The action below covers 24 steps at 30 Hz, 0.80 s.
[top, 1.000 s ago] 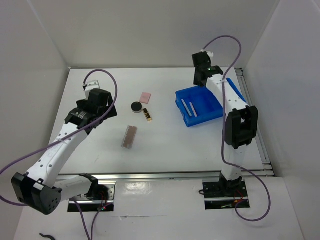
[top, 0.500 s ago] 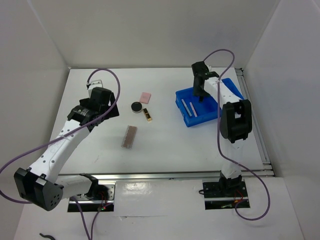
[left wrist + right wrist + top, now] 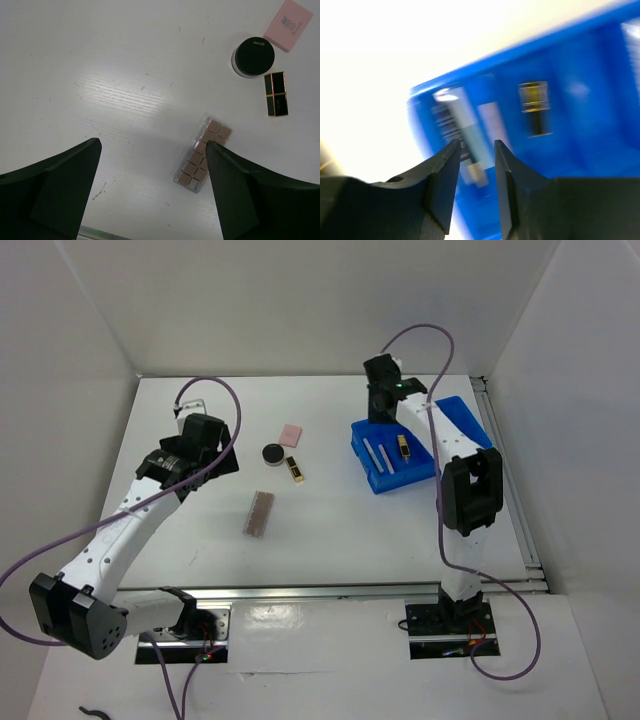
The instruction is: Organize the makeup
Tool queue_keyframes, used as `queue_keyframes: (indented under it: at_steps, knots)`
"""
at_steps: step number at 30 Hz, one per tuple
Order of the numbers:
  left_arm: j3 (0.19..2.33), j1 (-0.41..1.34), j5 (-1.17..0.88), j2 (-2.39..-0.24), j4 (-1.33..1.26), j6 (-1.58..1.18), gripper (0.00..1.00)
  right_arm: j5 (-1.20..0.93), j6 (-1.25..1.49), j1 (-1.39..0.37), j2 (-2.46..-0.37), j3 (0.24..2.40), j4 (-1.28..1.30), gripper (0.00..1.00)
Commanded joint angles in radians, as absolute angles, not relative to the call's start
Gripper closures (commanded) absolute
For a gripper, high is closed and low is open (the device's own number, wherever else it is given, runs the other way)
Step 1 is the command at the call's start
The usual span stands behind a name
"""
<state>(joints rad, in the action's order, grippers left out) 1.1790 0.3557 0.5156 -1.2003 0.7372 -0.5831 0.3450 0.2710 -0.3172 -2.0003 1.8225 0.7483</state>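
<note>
On the white table lie a pink square pad (image 3: 291, 433), a round black compact (image 3: 272, 452), a black-and-gold palette (image 3: 294, 468) and a brownish-pink palette (image 3: 260, 512). My left gripper (image 3: 205, 445) hovers left of them, open and empty. Its wrist view (image 3: 152, 145) shows the brownish-pink palette (image 3: 202, 162) beside the right finger, the compact (image 3: 254, 56), the pad (image 3: 288, 18) and the black-and-gold palette (image 3: 276, 93). My right gripper (image 3: 376, 405) hangs over the blue tray's far left corner, jaws narrowly apart (image 3: 476, 146), holding nothing. The tray (image 3: 425, 470) holds two thin tubes (image 3: 378, 455) and a small black-and-gold piece (image 3: 403, 446).
The right wrist view is blurred; it shows the blue tray (image 3: 600, 150), a white tube (image 3: 462, 132) and the black-and-gold piece (image 3: 535, 107). White walls close the table on three sides. A metal rail (image 3: 350, 590) runs along the near edge.
My right gripper dipped into the tray, then swung left to its far left corner, and a black-and-gold piece now lies in the tray. The left arm barely shifted.
</note>
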Motion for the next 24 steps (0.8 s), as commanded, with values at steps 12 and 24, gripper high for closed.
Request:
queue_keyframes:
  at_steps: [12,24]
  knots:
    - [1.180,0.351,0.655,-1.080,0.761,-0.715,0.00,0.149,0.241,-0.738,-2.241,2.046,0.713,0.12]
    - [1.180,0.351,0.664,-1.071,0.761,-0.706,0.00,0.159,0.233,-0.756,-2.444,2.168,0.719,0.41]
